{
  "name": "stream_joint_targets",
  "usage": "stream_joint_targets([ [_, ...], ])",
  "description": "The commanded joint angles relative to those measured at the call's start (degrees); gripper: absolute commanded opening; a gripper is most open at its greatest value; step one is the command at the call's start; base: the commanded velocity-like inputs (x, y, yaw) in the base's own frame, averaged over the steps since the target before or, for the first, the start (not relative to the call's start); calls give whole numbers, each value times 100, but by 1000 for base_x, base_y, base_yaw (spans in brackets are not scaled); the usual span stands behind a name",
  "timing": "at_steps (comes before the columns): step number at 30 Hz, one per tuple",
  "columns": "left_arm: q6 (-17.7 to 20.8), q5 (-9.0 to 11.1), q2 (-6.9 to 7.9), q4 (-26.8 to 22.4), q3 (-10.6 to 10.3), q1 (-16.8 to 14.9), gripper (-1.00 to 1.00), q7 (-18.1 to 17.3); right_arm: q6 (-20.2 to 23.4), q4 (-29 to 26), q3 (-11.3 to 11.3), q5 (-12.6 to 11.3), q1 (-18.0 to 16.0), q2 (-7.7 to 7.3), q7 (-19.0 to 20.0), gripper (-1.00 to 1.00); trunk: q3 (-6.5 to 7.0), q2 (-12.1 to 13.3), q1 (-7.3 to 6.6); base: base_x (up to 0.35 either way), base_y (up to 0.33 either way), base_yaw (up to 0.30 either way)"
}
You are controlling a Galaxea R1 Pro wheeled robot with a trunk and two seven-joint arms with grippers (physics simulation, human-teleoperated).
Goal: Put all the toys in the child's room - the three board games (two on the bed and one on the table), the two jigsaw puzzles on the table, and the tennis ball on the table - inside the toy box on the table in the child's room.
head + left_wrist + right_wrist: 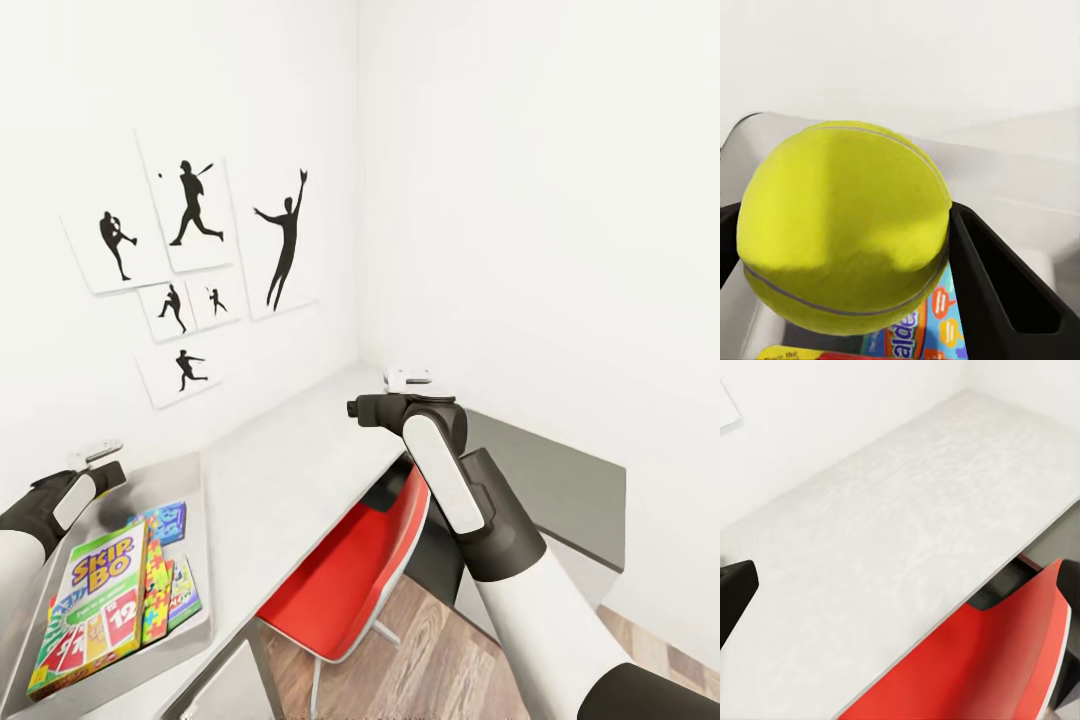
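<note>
Over toy box: left claw grips tennis ball.

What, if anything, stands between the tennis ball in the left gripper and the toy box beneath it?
Nothing visible does. The left gripper holds the tennis ball directly above the open toy box; below it lie only board games and jigsaw puzzles already inside.

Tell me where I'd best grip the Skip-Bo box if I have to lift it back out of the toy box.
Probably by its two long edges near the upper end, coming from above. The Skip-Bo box lies flat on top of the other toys in the toy box, so its faces can't be pinched, and the bin wall crowds its lower end. The left gripper holds the tennis ball, so free it first.
</note>
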Motion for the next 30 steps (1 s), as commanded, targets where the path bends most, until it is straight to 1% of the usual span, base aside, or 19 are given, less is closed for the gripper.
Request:
stream_joint_targets([
  [1,21,26,0,-8,13,-3,-100,14,14,-4,4,-53,-8,0,-60,100,-23,-14,4,0,0,0],
  [4,-30,-24,-5,110,17,-2,-100,14,14,-4,4,-53,-8,0,-60,100,-51,-14,4,0,0,0],
  [8,-134,-44,-6,187,21,-5,-100,14,14,-4,4,-53,-8,0,-60,100,-88,-14,4,0,0,0],
  [23,-191,-55,-7,214,21,-4,-100,14,14,-4,6,-53,-8,0,-60,100,-227,-14,4,0,0,0],
  [30,-341,-55,-15,216,22,-4,-100,14,14,-4,9,-53,-8,0,-59,100,-292,-14,4,0,0,0],
])
